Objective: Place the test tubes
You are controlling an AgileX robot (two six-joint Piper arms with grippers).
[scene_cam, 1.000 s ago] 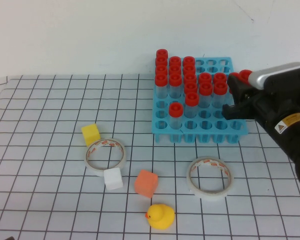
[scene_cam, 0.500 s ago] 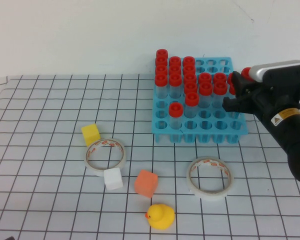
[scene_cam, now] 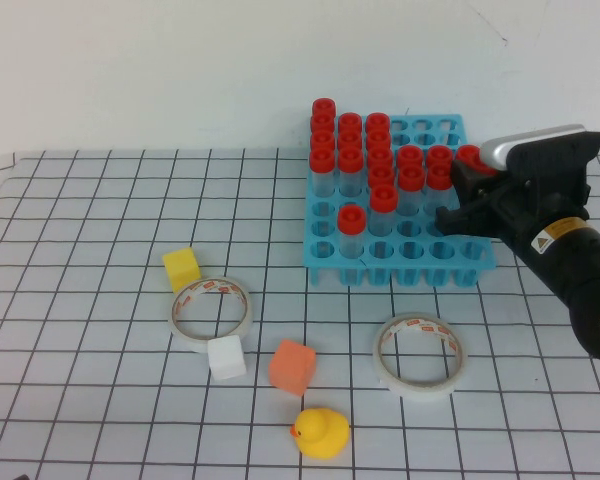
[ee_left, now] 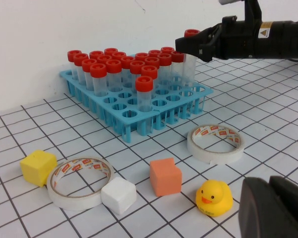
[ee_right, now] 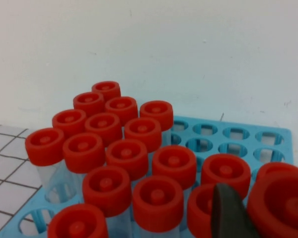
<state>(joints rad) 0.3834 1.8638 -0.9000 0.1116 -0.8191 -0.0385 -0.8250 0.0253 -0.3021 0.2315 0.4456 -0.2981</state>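
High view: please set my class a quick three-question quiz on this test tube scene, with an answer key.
1. Multiple choice: what does the right gripper, at the blue rack's right side, grip? A) white cube B) red-capped test tube C) yellow duck
2. True or false: the left gripper, parked shut at the table's near edge, holds the orange cube.
3. Short answer: how many tape rolls lie on the table?

Key: 1 B; 2 false, it holds nothing; 3 two.
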